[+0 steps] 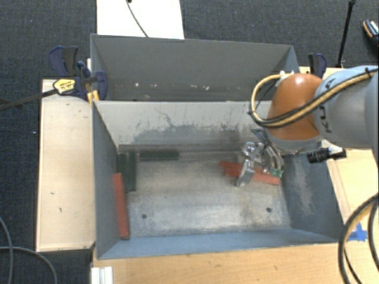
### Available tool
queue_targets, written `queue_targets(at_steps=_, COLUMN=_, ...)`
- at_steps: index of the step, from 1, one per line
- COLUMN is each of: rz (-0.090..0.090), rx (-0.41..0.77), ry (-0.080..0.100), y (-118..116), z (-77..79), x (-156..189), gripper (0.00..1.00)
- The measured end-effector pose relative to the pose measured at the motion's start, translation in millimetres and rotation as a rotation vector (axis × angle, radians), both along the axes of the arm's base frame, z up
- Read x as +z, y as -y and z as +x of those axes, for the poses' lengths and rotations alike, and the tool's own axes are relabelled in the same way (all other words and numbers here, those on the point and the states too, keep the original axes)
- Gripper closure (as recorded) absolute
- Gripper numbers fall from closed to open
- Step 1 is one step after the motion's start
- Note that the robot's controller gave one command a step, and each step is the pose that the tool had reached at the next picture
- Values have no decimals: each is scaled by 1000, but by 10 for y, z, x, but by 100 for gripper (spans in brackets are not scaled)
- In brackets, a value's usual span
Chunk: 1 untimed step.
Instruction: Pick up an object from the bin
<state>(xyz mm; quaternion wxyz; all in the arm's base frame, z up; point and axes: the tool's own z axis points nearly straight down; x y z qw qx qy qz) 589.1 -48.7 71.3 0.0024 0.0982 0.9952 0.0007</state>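
My gripper (259,171) is low at the back right of the bin floor, open. Its fingers stand either side of a flat orange-red strip (230,168) that lies slanted on the floor. One metal finger (244,173) is in front of the strip's middle; the other is near its right end, where a small green bit (276,173) shows. The strip's left end pokes out free; its middle is hidden behind the finger.
A long red bar (121,207) lies along the left wall. A dark green bar (128,171) lies beside it, and another dark green bar (152,155) runs along the back wall. The arm's orange cover and cables hang over the right rim.
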Motion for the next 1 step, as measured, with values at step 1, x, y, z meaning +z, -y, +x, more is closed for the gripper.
queue_targets(at_steps=1, rz=-2, rx=-47, ry=4, y=320, z=-501, x=1501, gripper=100)
